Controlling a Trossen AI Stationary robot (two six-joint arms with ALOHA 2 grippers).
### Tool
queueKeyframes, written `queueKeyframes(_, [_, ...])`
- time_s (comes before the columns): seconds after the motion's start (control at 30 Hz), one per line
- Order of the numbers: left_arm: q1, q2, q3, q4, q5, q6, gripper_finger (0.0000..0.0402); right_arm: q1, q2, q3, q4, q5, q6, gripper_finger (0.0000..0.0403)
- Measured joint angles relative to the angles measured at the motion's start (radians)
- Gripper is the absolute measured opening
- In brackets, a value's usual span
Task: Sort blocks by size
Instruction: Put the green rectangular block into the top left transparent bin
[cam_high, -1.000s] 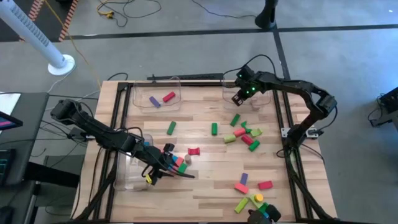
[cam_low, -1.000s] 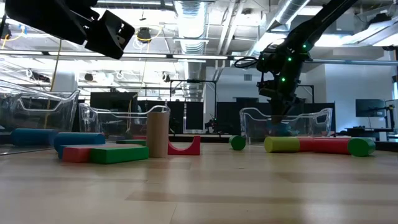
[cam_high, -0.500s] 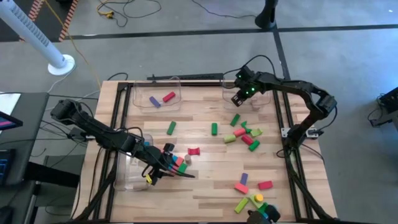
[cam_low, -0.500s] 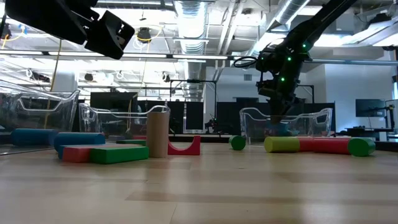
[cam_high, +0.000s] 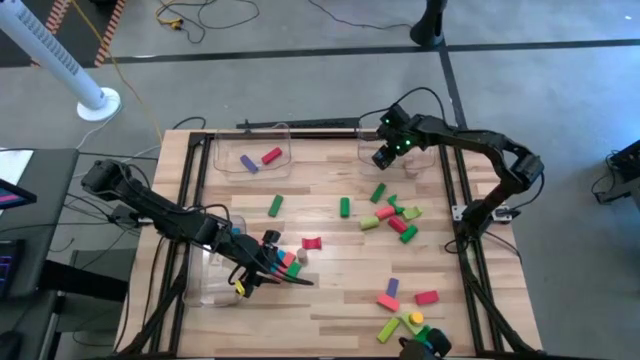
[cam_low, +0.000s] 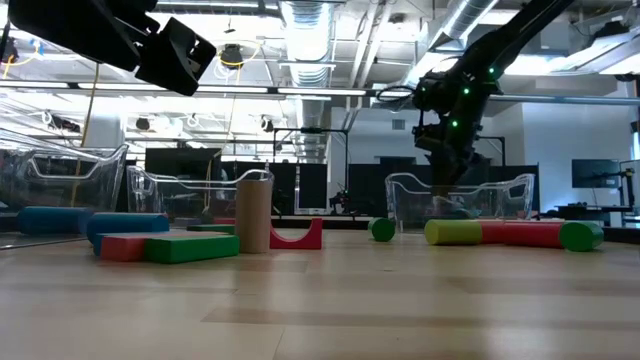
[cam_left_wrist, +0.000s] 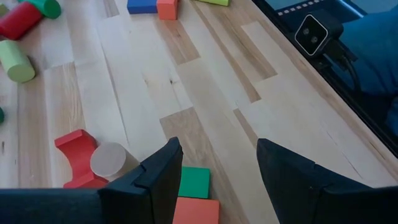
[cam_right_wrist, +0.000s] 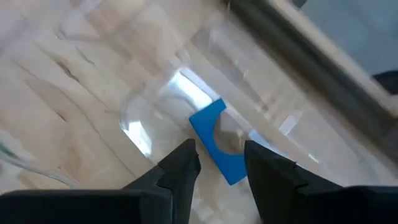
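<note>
My right gripper (cam_high: 382, 158) hangs open over the clear far-right bin (cam_high: 410, 152). A blue arch block (cam_right_wrist: 211, 134) lies on the bin's floor just beyond the fingers (cam_right_wrist: 183, 163), touching neither. My left gripper (cam_high: 285, 275) stands open above a small cluster of blocks (cam_high: 290, 258) at the table's near left. Below its gap sit a green block (cam_left_wrist: 194, 182) and an orange-red one (cam_left_wrist: 196, 210), with a wooden cylinder (cam_left_wrist: 111, 162) and a red arch (cam_left_wrist: 74, 149) beside them. More blocks (cam_high: 390, 215) lie loose at mid-right.
The far-left clear bin (cam_high: 250, 150) holds a purple and a red block. Another clear bin (cam_high: 212, 280) stands at the near left under the left arm. Two green blocks (cam_high: 275, 205) lie mid-table, and a further group (cam_high: 400, 315) sits near the front edge.
My right gripper has let go of the blue arch over the far-right bin. Its fingers have opened wider, and the block now lies in the bin.
</note>
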Motion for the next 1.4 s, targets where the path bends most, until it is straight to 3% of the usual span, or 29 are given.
queueKeyframes(0.2, [0.000,0.000,0.000,0.003,-0.012,0.002,0.0200,0.002,-0.083,0.000,0.032,0.003,0.000,0.0164])
queueKeyframes(0.43, [0.001,-0.038,0.000,-0.018,-0.235,0.067,0.0200,0.043,-0.180,0.000,0.044,0.004,0.000,0.0164])
queueKeyframes(0.7, [0.000,-0.171,0.000,-0.062,-0.285,0.109,0.0200,0.124,-0.275,0.000,0.041,0.004,0.000,0.0164])
queueKeyframes(0.9, [0.000,-0.288,0.000,-0.098,-0.406,0.119,0.0200,0.202,-0.321,0.000,0.033,0.004,0.001,0.0164])
queueKeyframes(1.13, [0.000,-0.380,0.000,-0.101,-0.414,0.140,0.0200,0.307,-0.337,0.001,-0.012,0.004,0.001,0.0164])
queueKeyframes(1.4, [0.000,-0.391,0.000,-0.117,-0.414,0.131,0.0200,0.408,-0.337,0.001,-0.081,0.005,0.028,0.0164])
